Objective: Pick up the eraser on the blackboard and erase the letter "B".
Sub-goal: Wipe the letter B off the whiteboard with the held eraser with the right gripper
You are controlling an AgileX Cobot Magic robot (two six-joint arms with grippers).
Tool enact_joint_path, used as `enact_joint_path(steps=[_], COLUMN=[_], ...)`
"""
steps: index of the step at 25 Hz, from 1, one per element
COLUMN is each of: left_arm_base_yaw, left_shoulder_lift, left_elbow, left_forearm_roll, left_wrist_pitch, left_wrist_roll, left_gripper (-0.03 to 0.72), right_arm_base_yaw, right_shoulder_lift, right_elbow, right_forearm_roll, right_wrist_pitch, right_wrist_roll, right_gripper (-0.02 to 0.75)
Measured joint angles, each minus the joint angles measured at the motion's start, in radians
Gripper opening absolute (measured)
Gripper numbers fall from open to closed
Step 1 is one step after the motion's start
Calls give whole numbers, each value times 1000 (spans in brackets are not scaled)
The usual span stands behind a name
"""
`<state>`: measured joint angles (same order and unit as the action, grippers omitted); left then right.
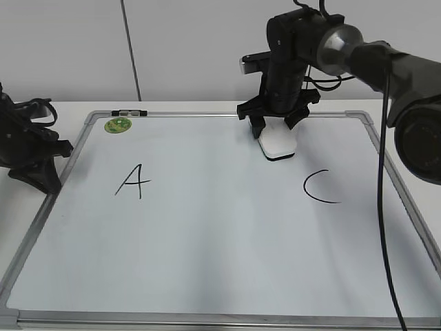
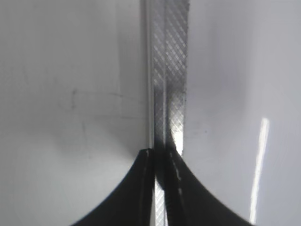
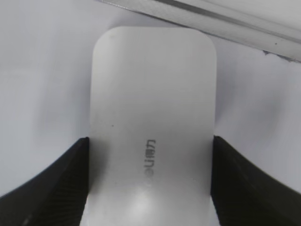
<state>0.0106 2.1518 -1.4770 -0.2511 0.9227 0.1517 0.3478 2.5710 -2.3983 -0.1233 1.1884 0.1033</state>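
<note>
Exterior: I count two letters, A (image 1: 133, 181) and C (image 1: 321, 187), on one glossy board (image 1: 207, 248); one eraser (image 1: 278, 141) near its far edge. Left wrist: left gripper (image 2: 160, 188), fingers together over ribbed metal frame (image 2: 169, 70). Right wrist: right gripper (image 3: 149, 181) clamps the smooth, rounded eraser's sides.

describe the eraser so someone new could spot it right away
On the white blackboard, look near the top edge, between the letters A and C. The eraser is the white rounded block between the right gripper fingers, the only raised object there.
</note>
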Motion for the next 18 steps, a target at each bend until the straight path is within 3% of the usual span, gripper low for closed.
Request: enact_joint_path(steps=[5,14,18], left_arm_base_yaw=[0,0,0], left_shoulder_lift=[0,0,0], left_elbow=[0,0,0], left_forearm_roll=[0,-2,-2], left_wrist_pitch=[0,0,0], left_wrist_roll=[0,0,0], left_gripper=[25,25,25], right_arm_base_yaw=[30,191,208], right_shoulder_lift=[0,0,6], right_elbow=[0,0,-25], right_forearm_roll=[-14,29,29], right_wrist_pitch=[-3,-26,-4], right_wrist_roll=[0,-15,-21], right_gripper=[540,540,540])
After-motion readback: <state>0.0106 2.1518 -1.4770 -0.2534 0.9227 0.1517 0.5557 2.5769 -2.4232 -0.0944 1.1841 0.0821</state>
